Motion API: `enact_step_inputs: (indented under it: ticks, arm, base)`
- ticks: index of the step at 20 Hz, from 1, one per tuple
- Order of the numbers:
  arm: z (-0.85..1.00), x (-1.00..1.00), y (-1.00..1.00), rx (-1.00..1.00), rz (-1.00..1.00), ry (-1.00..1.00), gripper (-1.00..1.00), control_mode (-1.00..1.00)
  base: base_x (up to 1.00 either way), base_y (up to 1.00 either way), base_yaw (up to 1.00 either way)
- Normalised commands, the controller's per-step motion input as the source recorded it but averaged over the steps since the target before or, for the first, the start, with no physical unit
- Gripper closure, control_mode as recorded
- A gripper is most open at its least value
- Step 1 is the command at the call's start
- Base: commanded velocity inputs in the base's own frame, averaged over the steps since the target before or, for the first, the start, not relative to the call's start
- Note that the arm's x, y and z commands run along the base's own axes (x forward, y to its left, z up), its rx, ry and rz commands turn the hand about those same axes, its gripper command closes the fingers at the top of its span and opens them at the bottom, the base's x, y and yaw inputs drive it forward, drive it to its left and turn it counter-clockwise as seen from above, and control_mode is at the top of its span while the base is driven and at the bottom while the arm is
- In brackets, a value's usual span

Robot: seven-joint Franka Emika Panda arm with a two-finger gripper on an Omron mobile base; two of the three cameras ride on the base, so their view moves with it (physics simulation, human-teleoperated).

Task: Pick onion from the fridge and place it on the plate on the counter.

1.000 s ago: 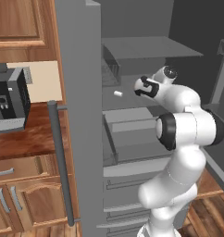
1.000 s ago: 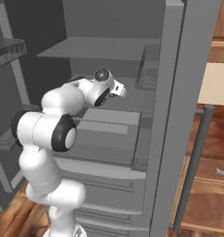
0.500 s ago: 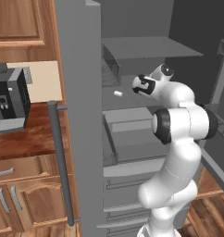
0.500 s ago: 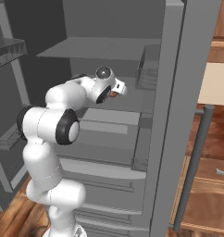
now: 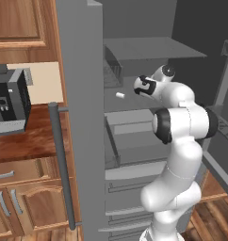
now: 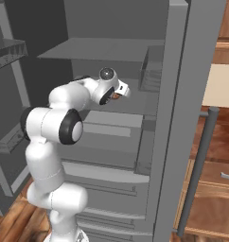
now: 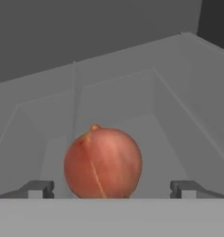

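Onion (image 7: 103, 162) between spread hand (image 7: 112, 189) fingertips, gaps both sides.

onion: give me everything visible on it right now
The onion is a smooth, round, reddish-orange ball with a small nub on top and a pale streak down its front. It sits upright on a grey shelf inside the fridge, centred between the two finger tips of the gripper, which stand apart on either side with gaps, not touching it. In the right base view a sliver of it shows just past the hand.
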Motion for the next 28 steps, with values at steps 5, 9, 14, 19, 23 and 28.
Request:
enact_step_inputs:
  ticks: [5,9,14,19,23,28]
  arm:
    - [-0.09,0.14,0.00,0.00,0.00,0.00,-1.00,-1.00]
    - [-0.11,0.19,0.00,0.00,0.00,0.00,-1.00,-1.00]
    - [-0.19,0.18,0.00,0.00,0.00,0.00,-1.00,-1.00]
    - [-0.22,0.18,0.00,0.00,0.00,0.00,-1.00,-1.00]
    - [-0.17,0.15,0.03,0.00,0.00,0.00,1.00,-1.00]
    - [-0.27,-0.10,0.00,0.00,0.00,0.00,1.00,-1.00]
  base:
    - [0.00,0.00,0.00]
    - [0.00,0.00,0.00]
    - [0.00,0.00,0.00]
    - [0.00,0.00,0.00]
    - [0.00,0.00,0.00]
    - [0.00,0.00,0.00]
